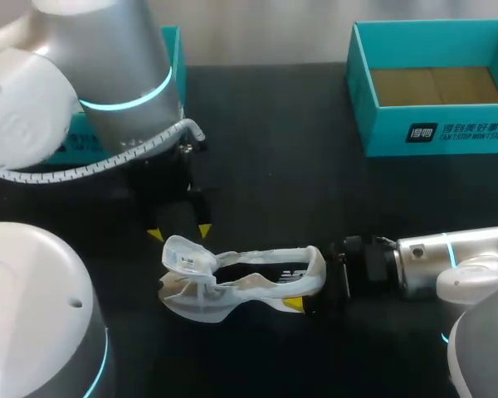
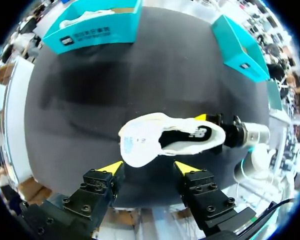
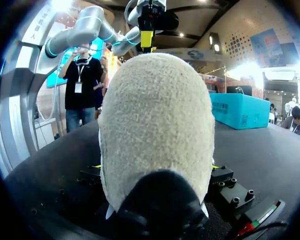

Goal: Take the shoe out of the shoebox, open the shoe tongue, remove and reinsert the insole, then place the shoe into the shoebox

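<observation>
Black table [image 1: 266,149]: your shoe [image 1: 232,286] lies mid-table, heel end clamped in your right gripper [image 1: 307,283]. Your left gripper [image 1: 179,233] hangs spread well above the toe end, not touching. Open teal shoebox [image 1: 436,137] sits far right; second teal box [image 1: 173,50] sits behind your left arm.

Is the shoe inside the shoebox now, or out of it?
Out: the shoe lies on the table, apart from the shoebox.

Soft, even light falls from overhead on the matte black worktop [image 1: 266,124], which swallows most shadows. The left wrist view shows one darker, diffuse patch towards its far side. The white shoe [image 1: 232,286] looks bright, almost washed out. The silver left arm [image 1: 116,66], close to the head camera, is fairly sharp and carries a mild sheen. Both wrist views bend strongly at their edges.
</observation>
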`<action>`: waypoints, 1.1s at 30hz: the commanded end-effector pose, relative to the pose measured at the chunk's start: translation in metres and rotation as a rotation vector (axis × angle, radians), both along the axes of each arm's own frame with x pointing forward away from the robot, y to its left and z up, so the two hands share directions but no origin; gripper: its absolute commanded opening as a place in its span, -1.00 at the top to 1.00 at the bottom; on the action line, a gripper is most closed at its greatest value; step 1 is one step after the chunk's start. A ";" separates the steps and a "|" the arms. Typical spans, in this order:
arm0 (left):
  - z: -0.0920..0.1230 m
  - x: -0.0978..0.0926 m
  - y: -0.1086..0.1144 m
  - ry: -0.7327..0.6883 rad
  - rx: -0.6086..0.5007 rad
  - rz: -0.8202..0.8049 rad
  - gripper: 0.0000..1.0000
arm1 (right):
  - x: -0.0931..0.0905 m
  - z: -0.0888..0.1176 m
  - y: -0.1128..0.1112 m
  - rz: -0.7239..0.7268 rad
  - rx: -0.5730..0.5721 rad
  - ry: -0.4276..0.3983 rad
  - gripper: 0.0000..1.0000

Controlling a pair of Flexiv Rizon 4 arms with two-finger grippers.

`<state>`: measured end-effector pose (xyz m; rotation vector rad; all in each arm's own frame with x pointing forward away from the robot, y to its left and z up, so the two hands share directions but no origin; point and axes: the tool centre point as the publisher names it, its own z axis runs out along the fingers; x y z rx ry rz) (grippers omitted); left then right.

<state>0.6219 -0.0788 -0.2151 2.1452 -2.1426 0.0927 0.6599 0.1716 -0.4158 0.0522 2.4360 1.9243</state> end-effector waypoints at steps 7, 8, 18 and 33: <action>0.013 0.005 -0.024 0.004 -0.030 -0.236 0.64 | 0.000 0.001 0.000 0.000 -0.003 0.001 1.00; 0.014 0.007 -0.029 0.021 -0.039 -0.283 1.00 | 0.000 0.001 0.000 0.000 -0.003 0.001 1.00; 0.030 -0.001 -0.055 -0.044 -0.065 -0.676 1.00 | 0.000 0.001 0.000 0.000 -0.003 0.001 1.00; 0.030 -0.001 -0.055 -0.044 -0.065 -0.676 1.00 | 0.000 0.001 0.000 0.000 -0.003 0.001 1.00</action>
